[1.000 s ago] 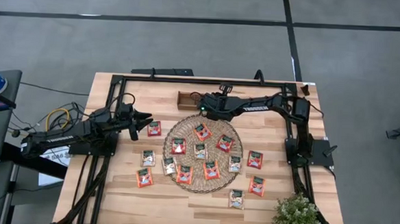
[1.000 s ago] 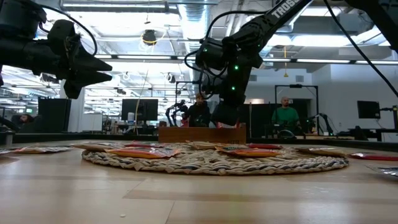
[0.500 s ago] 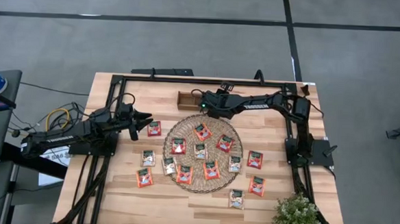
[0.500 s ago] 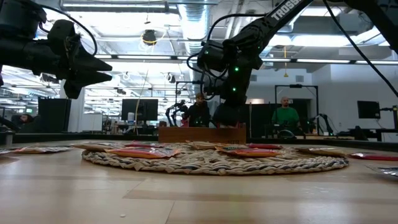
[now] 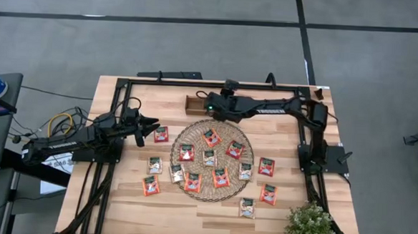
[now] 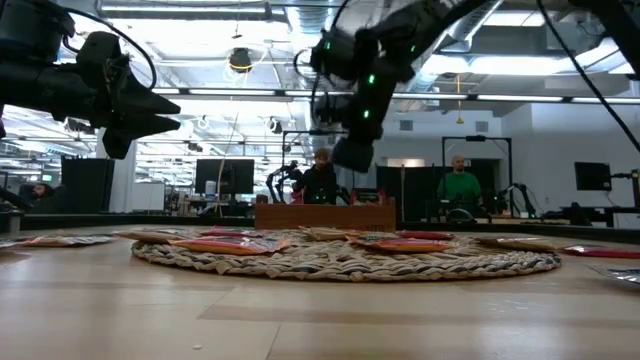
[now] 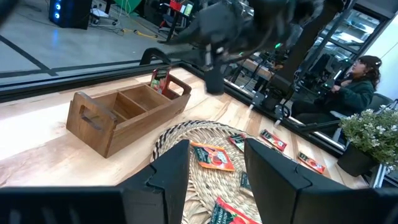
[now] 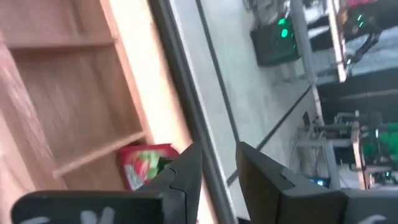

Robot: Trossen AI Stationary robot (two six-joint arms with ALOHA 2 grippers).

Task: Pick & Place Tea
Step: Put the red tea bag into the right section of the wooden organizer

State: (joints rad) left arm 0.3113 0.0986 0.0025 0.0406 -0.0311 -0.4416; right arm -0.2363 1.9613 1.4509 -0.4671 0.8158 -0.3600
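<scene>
Wooden compartment tray, glossy red sachet inside, right hand above

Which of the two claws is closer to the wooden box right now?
The right claw. It hangs open just above the wooden box, at the end holding a red sachet. The left claw waits, open, off the woven mat's left edge, well short of the box.

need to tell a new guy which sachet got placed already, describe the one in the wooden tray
Find the brown wooden tray at the table's far edge, beyond the round woven mat. One red tea sachet stands in its end compartment below the right gripper; every other sachet lies flat on the mat or table.
</scene>
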